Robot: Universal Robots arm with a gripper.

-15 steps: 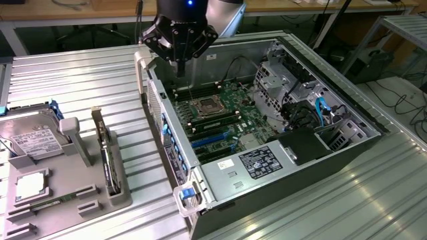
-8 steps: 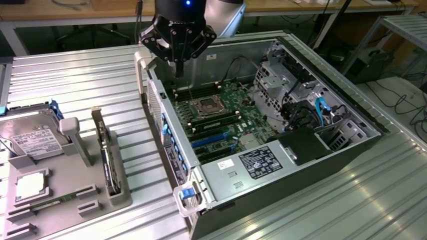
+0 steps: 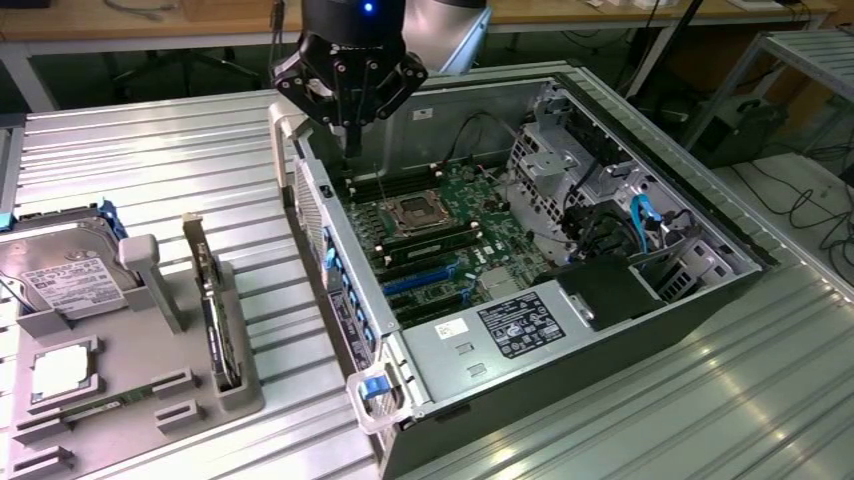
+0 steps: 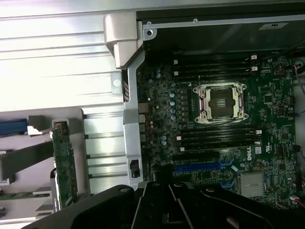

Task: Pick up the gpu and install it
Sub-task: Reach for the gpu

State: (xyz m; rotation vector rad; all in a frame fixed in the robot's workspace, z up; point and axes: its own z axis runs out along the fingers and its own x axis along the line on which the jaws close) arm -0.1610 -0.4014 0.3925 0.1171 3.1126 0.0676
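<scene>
The gpu stands on edge in a slot of the grey holder at the exterior view's left, its silver bracket at the far end. In the wrist view the gpu shows as a narrow green card edge beside the case wall. My gripper hangs above the far left corner of the open computer case, over the motherboard, well apart from the gpu. Its fingers are shut with nothing between them. The gripper appears dark over the blue slots.
A silver hard drive with a white label rests in the holder, with a processor and a memory stick nearer. The processor socket is bare. Cables and a drive cage fill the case's right side. Ribbed metal table all around.
</scene>
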